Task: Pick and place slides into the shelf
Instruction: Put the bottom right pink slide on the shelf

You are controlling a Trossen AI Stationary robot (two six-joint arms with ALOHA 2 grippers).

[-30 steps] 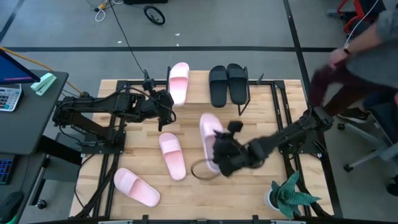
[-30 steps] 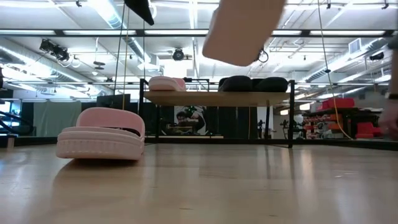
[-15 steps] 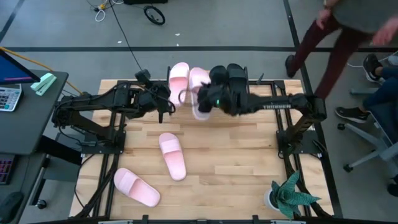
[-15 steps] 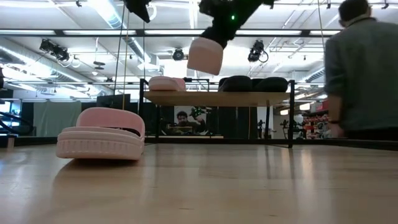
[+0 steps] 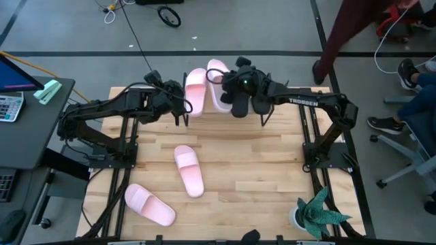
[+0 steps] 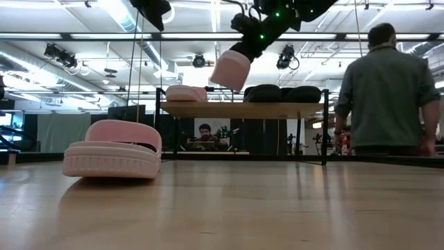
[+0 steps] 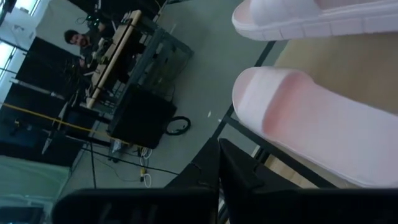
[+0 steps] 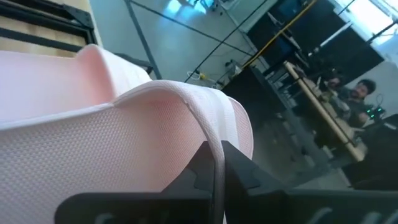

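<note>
A pink slide (image 5: 218, 85) is held in the air by the right claw (image 5: 233, 88), whose fingers are pinched on the slide's strap, as is seen in the right wrist view. The slide is poised over the shelf (image 6: 243, 109) at the far side of the surface (image 5: 259, 177), between a pink slide already lying on the shelf (image 5: 195, 90) and the two black slides (image 5: 248, 92) to its right.

The left claw (image 5: 178, 109) is pressed together and holds nothing; it is placed just at the left of the shelf, near the lying pink slide.

In the low view the carried slide is seen tilted, heel down. If it is let go at this angle, it could be tipped onto a neighbour or rolled off the far edge. Two more pink slides (image 5: 189, 170) (image 5: 149, 204) are left on the surface.
</note>
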